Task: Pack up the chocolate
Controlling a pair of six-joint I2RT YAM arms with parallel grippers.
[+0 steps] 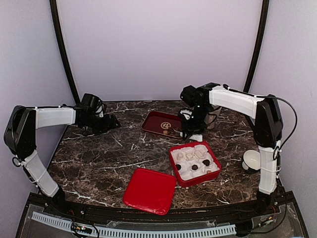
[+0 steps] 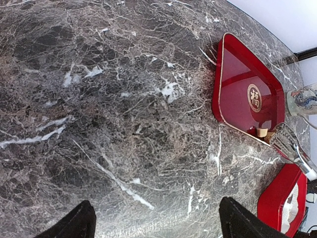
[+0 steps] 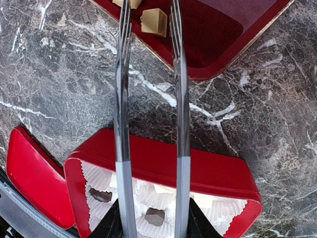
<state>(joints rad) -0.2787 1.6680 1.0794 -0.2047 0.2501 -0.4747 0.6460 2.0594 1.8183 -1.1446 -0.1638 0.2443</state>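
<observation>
Right gripper [image 3: 153,225] clenched on tongs [image 3: 121,99], tips bracketing tan chocolate [image 3: 153,22] at the tray's [image 3: 223,29] five o'clock: drop level, squeeze gently. Left gripper [image 2: 153,223] released.

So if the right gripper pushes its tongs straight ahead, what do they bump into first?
Probably the tan chocolate in the dark red tray: the tongs held by the right gripper point at it, one tip either side. How high the tips hang is unclear.

Two white-shelled arms [image 1: 54,117] with black joints and thin black cables.
</observation>
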